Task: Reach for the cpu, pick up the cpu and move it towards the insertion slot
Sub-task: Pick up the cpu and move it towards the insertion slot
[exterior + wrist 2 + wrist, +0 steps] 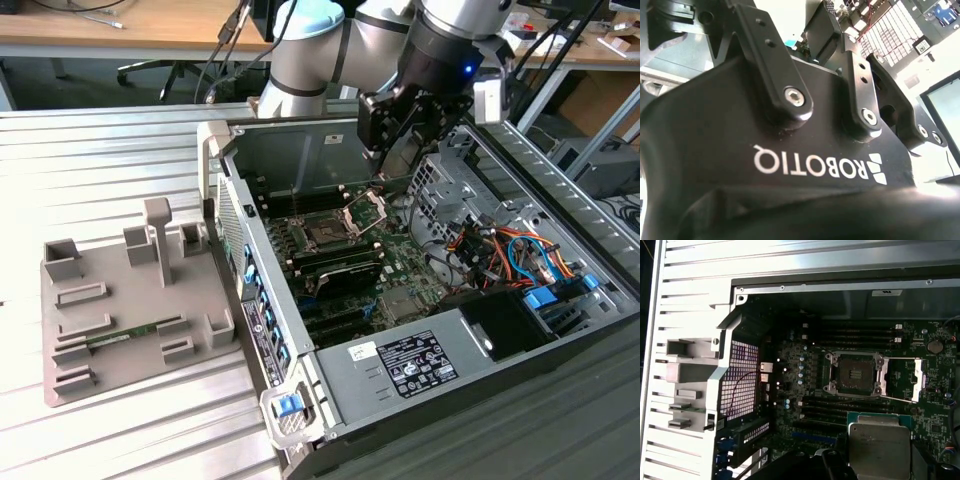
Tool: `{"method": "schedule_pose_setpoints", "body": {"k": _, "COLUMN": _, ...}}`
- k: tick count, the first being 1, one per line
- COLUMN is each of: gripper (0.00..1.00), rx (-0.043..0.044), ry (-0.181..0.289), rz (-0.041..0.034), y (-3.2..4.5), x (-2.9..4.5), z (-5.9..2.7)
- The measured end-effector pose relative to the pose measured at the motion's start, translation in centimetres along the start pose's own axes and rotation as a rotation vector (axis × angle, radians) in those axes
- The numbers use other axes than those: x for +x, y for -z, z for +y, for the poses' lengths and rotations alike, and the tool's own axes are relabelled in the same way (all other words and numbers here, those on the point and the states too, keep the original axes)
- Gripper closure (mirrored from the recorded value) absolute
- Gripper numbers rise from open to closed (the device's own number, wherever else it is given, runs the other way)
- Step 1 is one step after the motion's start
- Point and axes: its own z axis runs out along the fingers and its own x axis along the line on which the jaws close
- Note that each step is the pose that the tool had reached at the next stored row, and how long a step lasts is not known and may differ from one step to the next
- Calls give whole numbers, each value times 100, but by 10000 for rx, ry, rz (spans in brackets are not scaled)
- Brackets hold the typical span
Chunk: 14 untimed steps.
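The cpu [880, 446], a flat square chip with a pale metal top and a greenish rim, sits close under the camera in the first wrist view, with dark fingers [836, 463] at its sides. My gripper [392, 160] is shut on it and hangs inside the open computer case, above the back of the motherboard. The insertion slot [855, 374] is a square socket with a dark centre, and its silver frame [918, 380] is swung open beside it. In the exterior view the insertion slot [325, 232] lies a short way below the gripper, toward the exterior view's left.
The case's walls [290, 150] ring the motherboard. Long black memory slots [855, 332] flank the socket. Coloured cables [505, 250] and a drive cage stand on the exterior view's right, with a power supply [420, 360] in front. A grey fixture [130, 300] holds a green memory stick [125, 335].
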Motion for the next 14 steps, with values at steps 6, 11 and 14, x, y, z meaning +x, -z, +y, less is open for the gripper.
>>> {"method": "schedule_pose_setpoints", "body": {"k": 6, "gripper": 45, "rx": 0, "ry": 0, "rz": 0, "y": -16, "x": 0, "z": -1}}
{"method": "schedule_pose_setpoints", "body": {"k": 11, "gripper": 45, "rx": 0, "ry": 0, "rz": 0, "y": -29, "x": 0, "z": -1}}
{"method": "schedule_pose_setpoints", "body": {"k": 14, "gripper": 45, "rx": 0, "ry": 0, "rz": 0, "y": -38, "x": 0, "z": -1}}
